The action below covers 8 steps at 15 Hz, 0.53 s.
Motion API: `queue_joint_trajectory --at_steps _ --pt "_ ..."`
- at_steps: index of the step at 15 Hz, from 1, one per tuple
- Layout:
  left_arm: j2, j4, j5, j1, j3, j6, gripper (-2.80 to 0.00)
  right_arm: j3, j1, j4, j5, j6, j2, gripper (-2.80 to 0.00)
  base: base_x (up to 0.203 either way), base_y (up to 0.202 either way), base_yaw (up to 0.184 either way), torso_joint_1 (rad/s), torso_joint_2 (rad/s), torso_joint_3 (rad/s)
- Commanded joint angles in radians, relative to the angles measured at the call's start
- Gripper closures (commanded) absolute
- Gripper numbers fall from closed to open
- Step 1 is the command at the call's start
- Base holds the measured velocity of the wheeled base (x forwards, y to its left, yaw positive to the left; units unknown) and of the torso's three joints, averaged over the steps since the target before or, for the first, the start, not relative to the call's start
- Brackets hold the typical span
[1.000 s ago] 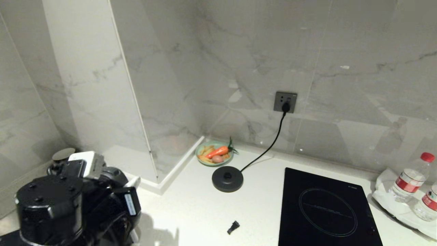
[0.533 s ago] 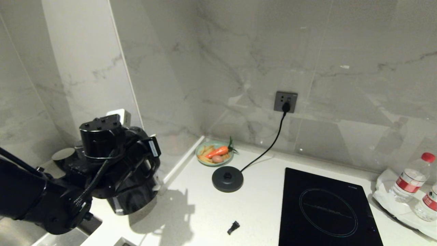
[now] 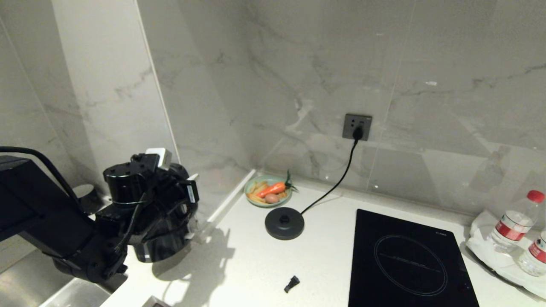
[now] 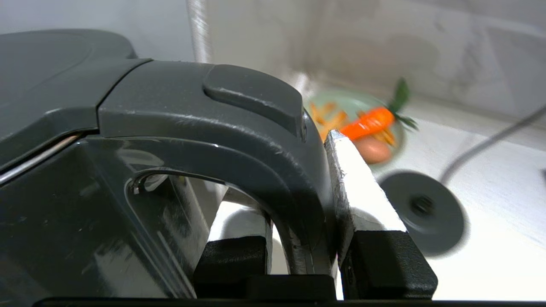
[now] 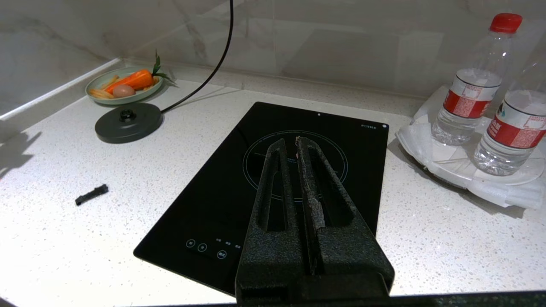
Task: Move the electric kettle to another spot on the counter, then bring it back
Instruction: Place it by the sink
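Overhead, grey-veined marble walls (image 3: 298, 64) enclose the white speckled counter (image 3: 256, 264). Its left gripper (image 4: 298, 238) clamps the electric kettle (image 3: 164, 238) by its handle; the right gripper (image 5: 290, 145) hovers pressed together above the cooktop (image 3: 405, 260)

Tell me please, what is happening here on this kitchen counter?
The left gripper is shut on the handle of the electric kettle and carries it over the left part of the counter. The round base disc stands bare near the plate of vegetables. The right gripper is shut and hangs idle over the cooktop.
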Motion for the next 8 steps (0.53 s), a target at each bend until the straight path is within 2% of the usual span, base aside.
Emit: queue_joint_trajectory --at_steps 1,5,8 --pt "0.102 -0.102 -0.011 0.024 -0.013 0.020 0.00 0.000 0.000 0.000 0.000 -0.001 0.000 0.00 0.000 0.000 0.000 0.000 0.00 0.000" --pt "0.197 -0.199 -0.039 0.061 -0.032 0.036 0.00 0.000 0.000 0.000 0.000 -0.001 0.001 0.00 0.000 0.000 0.000 0.000 0.00 0.000" --pt "0.252 -0.287 -0.090 0.112 -0.018 0.036 0.00 0.000 0.000 0.000 0.000 -0.001 0.000 0.00 0.000 0.000 0.000 0.000 0.00 0.000"
